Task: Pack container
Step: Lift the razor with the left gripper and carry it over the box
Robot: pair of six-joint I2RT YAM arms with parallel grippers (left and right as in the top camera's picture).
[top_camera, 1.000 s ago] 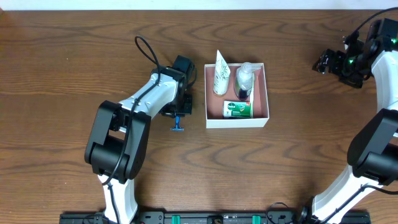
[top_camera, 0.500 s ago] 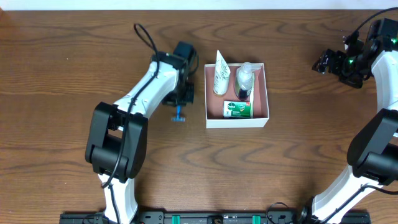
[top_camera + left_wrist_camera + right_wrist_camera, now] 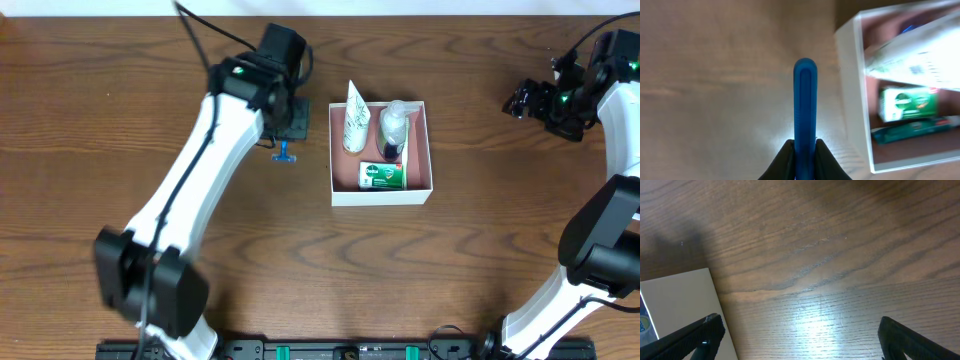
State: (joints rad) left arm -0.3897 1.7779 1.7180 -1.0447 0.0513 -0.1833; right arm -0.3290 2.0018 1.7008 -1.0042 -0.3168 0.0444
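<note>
Dark wood-grain table (image 3: 120,120) seen from above, with the container (image 3: 380,196), a square shallow white-walled box with a pink-brown floor, lying near its middle. Inside the container, a white tube (image 3: 354,118) leans in the far-left corner with its tip over the far wall. A clear bottle (image 3: 393,128) with dark contents stands just right of the tube. A green packet (image 3: 382,176) lies against the near wall. The left tool (image 3: 288,138) hangs beside the container's left wall, close to its far-left corner. Its fingers are pinched narrowly on a blue razor (image 3: 285,153), which is apart from the wall. In the left wrist view the left tool (image 3: 804,155) grips the razor's (image 3: 804,105) handle at its lower end. The handle points away from the camera, and the container's white wall (image 3: 855,90) lies to its right. The razor is held clear of the table. The right tool (image 3: 522,100) is well away from the container's far-right corner. In the right wrist view the right tool (image 3: 800,340) has its fingers (image 3: 705,332) spread wide over bare wood, holding nothing.
</note>
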